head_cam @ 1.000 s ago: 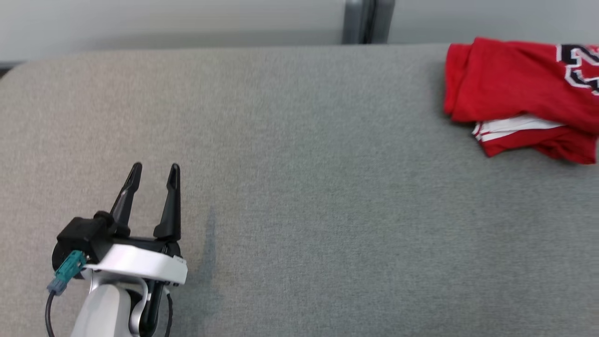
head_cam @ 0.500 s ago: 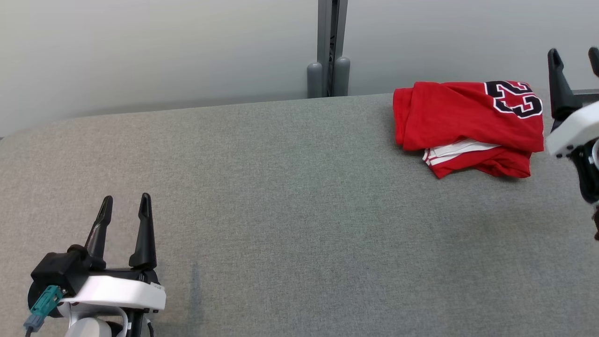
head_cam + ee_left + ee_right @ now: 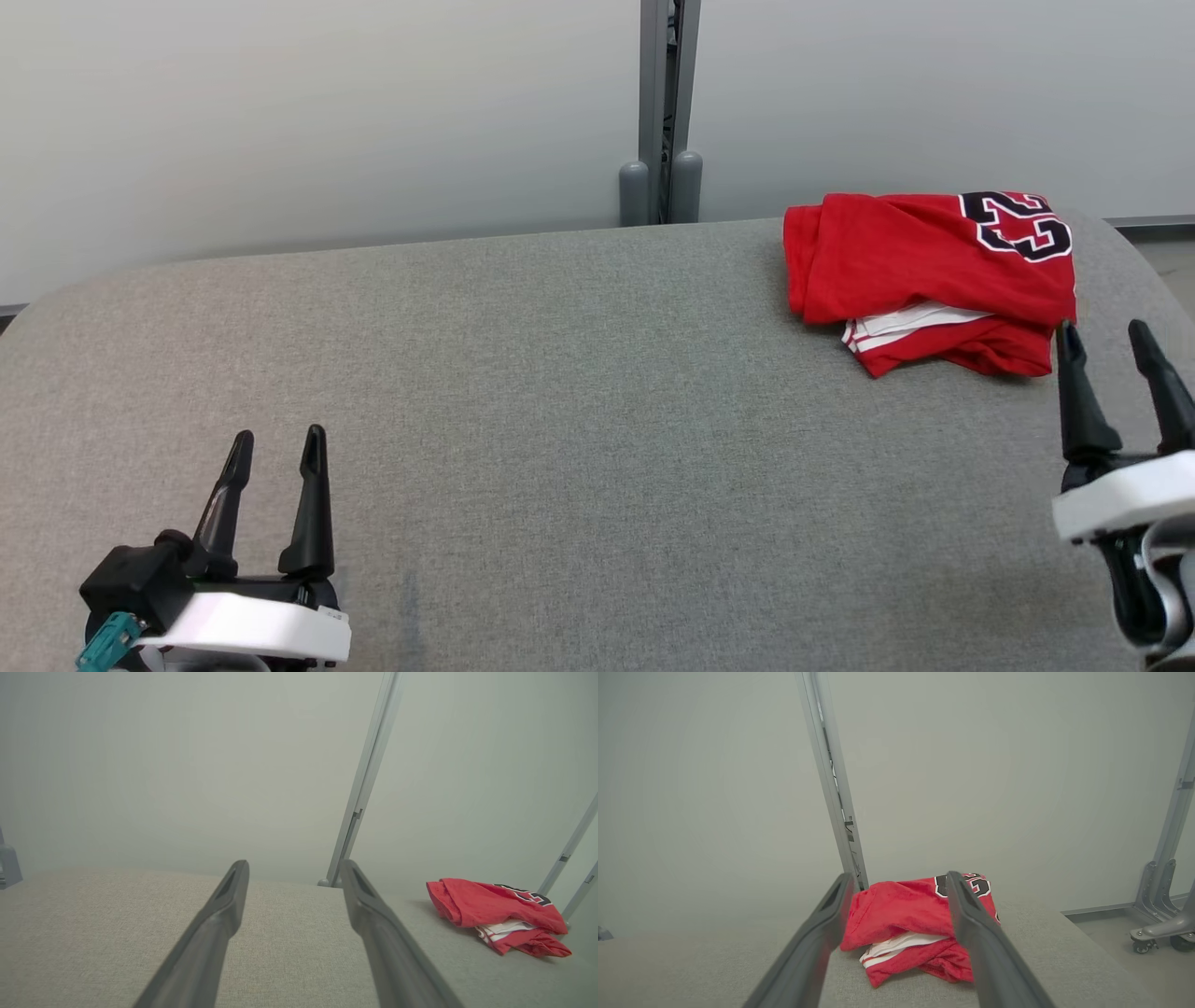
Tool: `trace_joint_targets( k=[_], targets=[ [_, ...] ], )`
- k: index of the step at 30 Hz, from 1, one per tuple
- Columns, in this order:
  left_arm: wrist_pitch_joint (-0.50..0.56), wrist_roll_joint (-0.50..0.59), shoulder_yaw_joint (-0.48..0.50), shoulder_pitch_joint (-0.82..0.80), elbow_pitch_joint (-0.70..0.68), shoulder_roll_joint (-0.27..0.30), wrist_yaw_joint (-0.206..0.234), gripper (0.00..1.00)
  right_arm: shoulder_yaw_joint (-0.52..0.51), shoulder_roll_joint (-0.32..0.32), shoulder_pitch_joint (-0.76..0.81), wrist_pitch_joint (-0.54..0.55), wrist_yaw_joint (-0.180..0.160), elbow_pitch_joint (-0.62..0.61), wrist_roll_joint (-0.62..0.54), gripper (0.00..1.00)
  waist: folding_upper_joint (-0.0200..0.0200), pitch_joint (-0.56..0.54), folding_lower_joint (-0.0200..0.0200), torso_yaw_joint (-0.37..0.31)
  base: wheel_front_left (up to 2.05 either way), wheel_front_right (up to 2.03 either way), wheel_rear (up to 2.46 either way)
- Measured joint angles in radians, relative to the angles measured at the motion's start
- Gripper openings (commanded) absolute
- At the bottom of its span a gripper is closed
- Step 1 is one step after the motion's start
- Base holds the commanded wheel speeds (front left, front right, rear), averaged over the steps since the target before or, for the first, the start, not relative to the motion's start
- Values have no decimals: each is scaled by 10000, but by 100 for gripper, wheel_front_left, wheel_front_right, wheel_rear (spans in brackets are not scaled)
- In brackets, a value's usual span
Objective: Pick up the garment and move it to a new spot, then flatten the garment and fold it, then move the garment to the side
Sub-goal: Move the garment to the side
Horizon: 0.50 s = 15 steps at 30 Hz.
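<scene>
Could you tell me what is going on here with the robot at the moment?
A two-armed robot faces a grey fabric-covered table with a red fabric garment on it, printed with a black-and-white number. The garment lies loosely folded at the table's far right corner, and nothing is touching it. The left gripper is open and empty at the near left, far from the garment. The right gripper is also open and empty, just short of the garment with its fingers pointing towards it.

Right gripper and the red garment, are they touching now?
No. In the head view one fingertip of the right gripper seems to sit at the edge of the red garment, but the gripper is held well above the table, clear of it.
</scene>
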Motion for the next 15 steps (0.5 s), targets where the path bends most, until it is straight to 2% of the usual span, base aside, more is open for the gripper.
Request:
trace_joint_targets(
  k=[9,15],
  targets=[
    [0,313,82,221,82,17,-12,100,-537,880,1671,4,0,-1730,-1080,100,0,-27,0,-2,0,0,0],
    [0,646,79,385,502,-79,-40,100,-360,1229,2395,0,0,-2211,-1135,100,0,-30,0,58,0,0,0]
  ],
)
